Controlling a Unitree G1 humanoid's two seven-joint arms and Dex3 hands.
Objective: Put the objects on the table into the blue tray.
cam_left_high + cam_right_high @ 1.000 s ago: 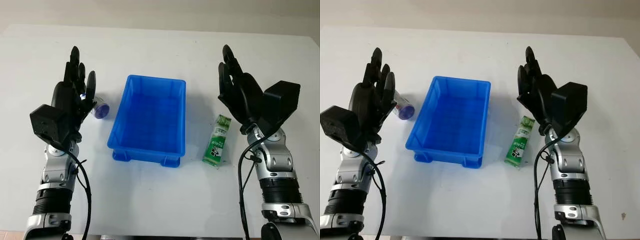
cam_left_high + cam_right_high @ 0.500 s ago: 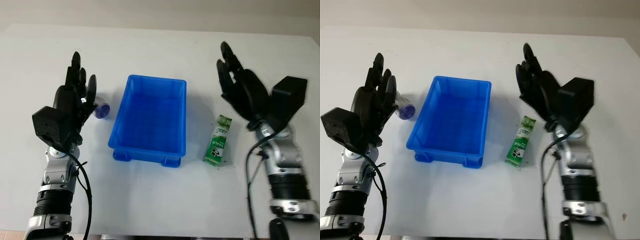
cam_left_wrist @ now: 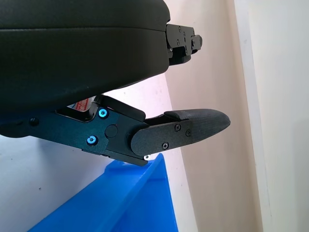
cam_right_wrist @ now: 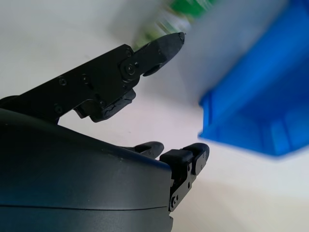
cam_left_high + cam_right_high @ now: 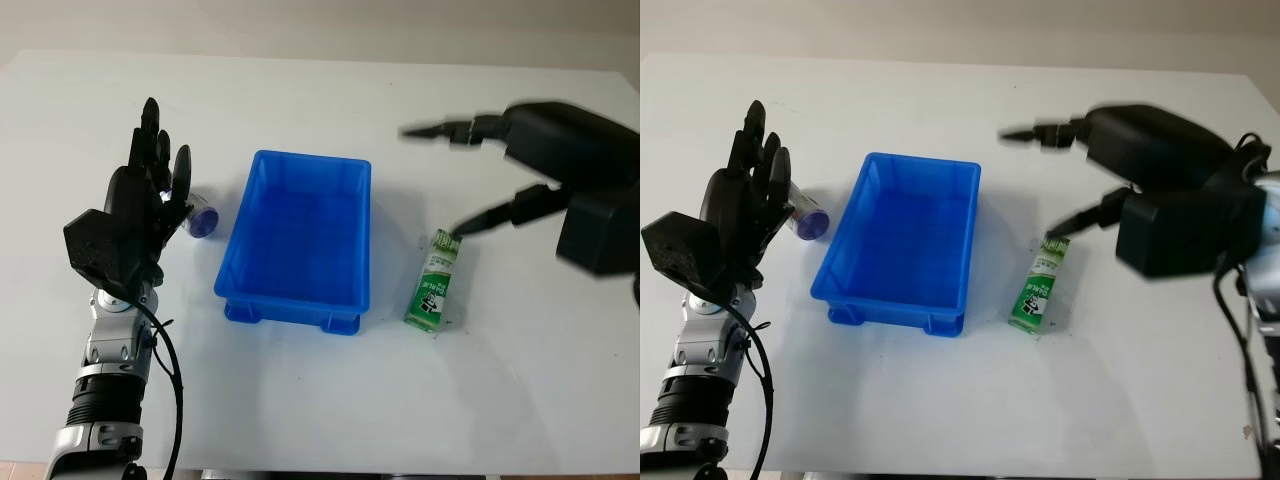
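Right robot hand [image 5: 1110,175] has just swung in, I'm seeing it tipped over and open above the green packet [image 5: 1040,283], one fingertip [image 5: 1064,224] hovering near the packet's far end. I'd call this the reach before a grasp. That packet lies on the worktop [image 5: 940,400] just right of the blue tray [image 5: 902,240], nothing in the tray yet. Left robot hand [image 5: 150,195] stays open left of the tray, beside the small purple-capped bottle [image 5: 203,216].
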